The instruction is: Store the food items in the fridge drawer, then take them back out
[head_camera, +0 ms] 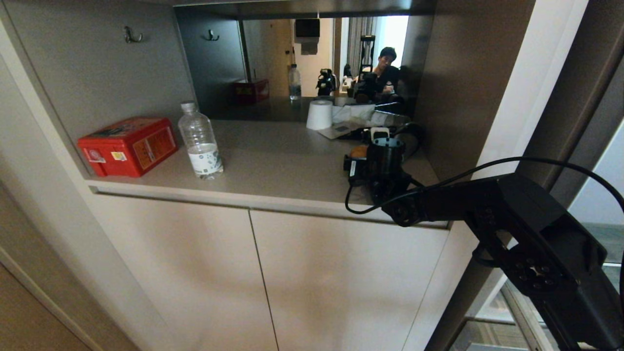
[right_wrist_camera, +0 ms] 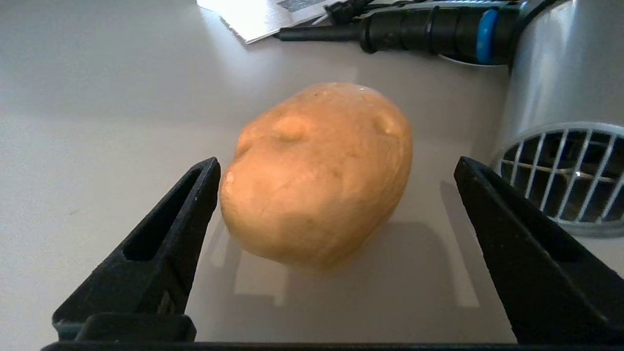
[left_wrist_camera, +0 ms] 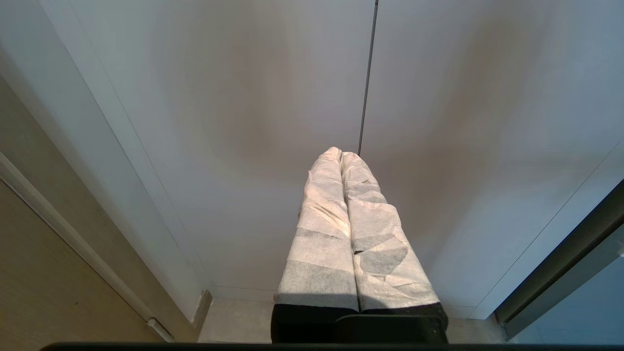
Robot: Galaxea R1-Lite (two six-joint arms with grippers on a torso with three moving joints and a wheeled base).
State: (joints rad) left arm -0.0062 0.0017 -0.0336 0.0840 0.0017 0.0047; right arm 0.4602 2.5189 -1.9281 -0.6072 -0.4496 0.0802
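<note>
I am working in what looks like a hotel room or small apartment, in front of a built-in alcove with a beige counter (head_camera: 273,161) over plain flat cabinet doors (head_camera: 195,273). The signs are homely: a wall mirror (head_camera: 312,63) backing the counter, coat hooks (head_camera: 131,35) on the side panel, a plastic water bottle (head_camera: 200,141), a red tin box (head_camera: 127,145), a white paper roll (head_camera: 319,115) and a hair dryer (right_wrist_camera: 565,112). In the mirror I see curtains, a bright window and a seated person (head_camera: 385,73).
</note>
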